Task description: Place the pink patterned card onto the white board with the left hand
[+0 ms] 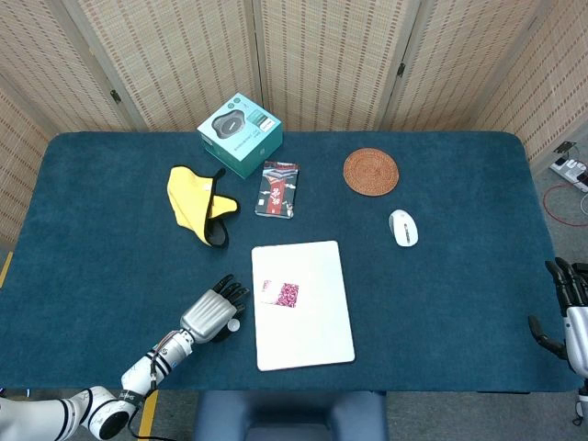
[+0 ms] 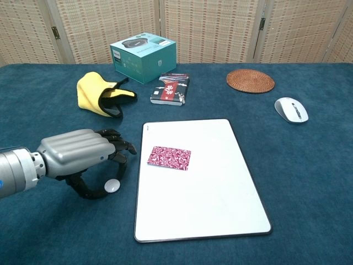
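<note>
Pink card (image 2: 169,158) flat on white board (image 2: 209,193), just right of empty left hand (image 2: 83,152).

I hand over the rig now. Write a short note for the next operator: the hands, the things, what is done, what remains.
Left hand: holds nothing, fingers loosely curled, just left of the white board.
Right hand: at the table's right edge, holds nothing.
Pink patterned card: lies flat on the board's left part, apart from the left hand.
Done: card is placed and released.
Left: only draw the left arm away.
</note>
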Motion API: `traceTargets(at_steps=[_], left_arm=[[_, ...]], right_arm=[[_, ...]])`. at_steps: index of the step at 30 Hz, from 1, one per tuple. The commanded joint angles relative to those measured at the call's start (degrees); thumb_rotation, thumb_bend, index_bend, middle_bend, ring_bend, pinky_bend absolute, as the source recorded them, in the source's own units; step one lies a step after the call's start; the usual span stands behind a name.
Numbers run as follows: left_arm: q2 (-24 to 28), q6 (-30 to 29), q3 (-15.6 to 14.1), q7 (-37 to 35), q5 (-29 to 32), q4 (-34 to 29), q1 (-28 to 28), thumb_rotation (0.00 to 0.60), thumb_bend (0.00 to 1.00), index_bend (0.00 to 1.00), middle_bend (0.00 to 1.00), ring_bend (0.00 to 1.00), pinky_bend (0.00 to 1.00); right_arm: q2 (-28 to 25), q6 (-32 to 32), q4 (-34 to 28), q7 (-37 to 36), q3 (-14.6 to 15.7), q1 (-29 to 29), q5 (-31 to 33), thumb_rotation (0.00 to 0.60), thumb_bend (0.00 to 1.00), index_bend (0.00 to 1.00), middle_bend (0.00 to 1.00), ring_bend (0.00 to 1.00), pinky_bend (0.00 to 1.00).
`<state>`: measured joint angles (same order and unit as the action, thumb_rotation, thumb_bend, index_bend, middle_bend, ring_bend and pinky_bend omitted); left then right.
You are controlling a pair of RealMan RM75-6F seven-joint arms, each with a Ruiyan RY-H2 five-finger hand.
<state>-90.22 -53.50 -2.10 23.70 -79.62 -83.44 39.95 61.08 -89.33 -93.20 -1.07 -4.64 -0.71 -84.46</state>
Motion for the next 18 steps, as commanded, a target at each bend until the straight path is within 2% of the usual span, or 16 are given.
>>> traceTargets(at_steps=[1, 11, 18], left_arm=[[-0.09, -0.20, 0.06, -0.34, -0.26, 0.21, -0.16, 0.600, 0.35, 0.49, 0.18, 0.15, 0.00], [0.42, -0.88, 0.71, -2.44, -1.56, 0.10, -0.37, 0.600, 0.35, 0.52, 0.20, 0.17, 0.00], [1.97, 0.66, 4.50, -2.86, 0.01, -2.75, 1.97, 0.600, 0.35, 0.52, 0.20, 0.17, 0.00]], right_arm=[[-0.01, 0.00, -0.04, 0.05, 0.00, 0.00, -0.02, 0.600, 0.37, 0.04, 0.08, 0.14, 0.11], [-0.04, -0.09, -0.37, 0.40, -0.01, 0.05, -0.26, 0.600, 0.37, 0.04, 0.08, 0.14, 0.11], [-0.18, -0.59, -0.60, 0.47, -0.01, -0.16, -0.47, 0.600, 0.37, 0.04, 0.08, 0.14, 0.11]])
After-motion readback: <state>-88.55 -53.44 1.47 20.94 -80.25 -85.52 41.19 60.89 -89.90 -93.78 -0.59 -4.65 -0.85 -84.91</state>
